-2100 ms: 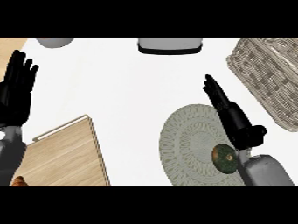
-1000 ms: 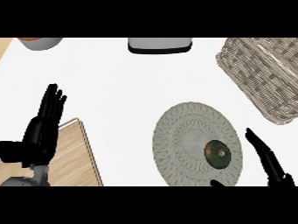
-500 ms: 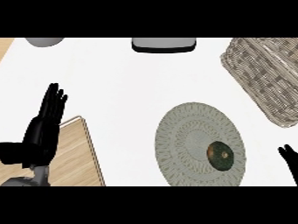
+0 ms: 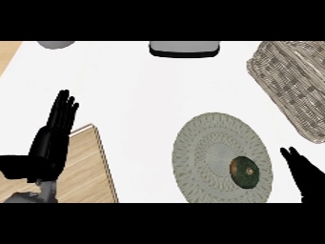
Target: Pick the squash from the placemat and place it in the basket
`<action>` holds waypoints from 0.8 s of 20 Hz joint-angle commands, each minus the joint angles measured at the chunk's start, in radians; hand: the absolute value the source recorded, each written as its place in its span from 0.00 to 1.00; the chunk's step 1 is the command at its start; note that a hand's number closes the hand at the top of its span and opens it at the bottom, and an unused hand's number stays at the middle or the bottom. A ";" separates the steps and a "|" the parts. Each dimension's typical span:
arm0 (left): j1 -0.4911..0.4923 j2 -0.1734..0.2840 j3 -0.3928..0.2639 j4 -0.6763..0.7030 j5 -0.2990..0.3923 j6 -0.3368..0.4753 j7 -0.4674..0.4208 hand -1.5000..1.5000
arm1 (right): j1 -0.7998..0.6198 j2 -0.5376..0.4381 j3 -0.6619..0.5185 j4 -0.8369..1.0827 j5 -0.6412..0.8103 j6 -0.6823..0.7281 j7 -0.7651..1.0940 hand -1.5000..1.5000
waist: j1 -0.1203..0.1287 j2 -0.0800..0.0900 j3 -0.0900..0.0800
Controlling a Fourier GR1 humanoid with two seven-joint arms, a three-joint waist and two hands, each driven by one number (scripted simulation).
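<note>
Looking down from the head view: white surface (image 4: 123,81) seen from above, tan strip along its left edge. Squash (image 4: 245,172), dark green and oval, lying on round woven placemat (image 4: 200,143), toward the placemat's lower right part, near the surface's near edge. Wicker basket (image 4: 302,90) at the far right corner, tilted at an angle, apart from the placemat and holding nothing visible. Right robot hand (image 4: 311,178) at the near right corner, just beside the placemat's right rim, fingers straight and pointing up the view, not touching the squash, holding nothing. Left robot hand (image 4: 49,143) near the left edge, fingers straight and together pointing toward the far edge, thumb stuck out to the left, holding nothing, resting over the corner of a wooden board (image 4: 87,167). Grey forearm just showing below that hand at the near edge. Dark-rimmed grey object (image 4: 184,48) at the middle of the far edge, cut off by the view. Grey rounded object (image 4: 55,44) at the far left, also cut off; cannot tell what either is.
</note>
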 commanded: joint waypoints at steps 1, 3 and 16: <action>0.016 -0.026 -0.011 -0.008 -0.036 0.013 -0.002 0.50 | -0.146 0.076 0.020 -0.106 -0.035 0.188 0.221 0.00 | -0.002 -0.001 0.003; 0.001 -0.006 0.027 -0.012 -0.015 -0.006 0.017 0.50 | -0.202 0.094 -0.008 -0.103 -0.056 0.247 0.273 0.00 | -0.003 -0.001 0.003; 0.046 -0.084 0.048 -0.031 -0.081 -0.041 0.026 0.50 | -0.070 0.192 0.003 0.017 0.055 0.150 0.050 0.00 | -0.011 -0.003 0.004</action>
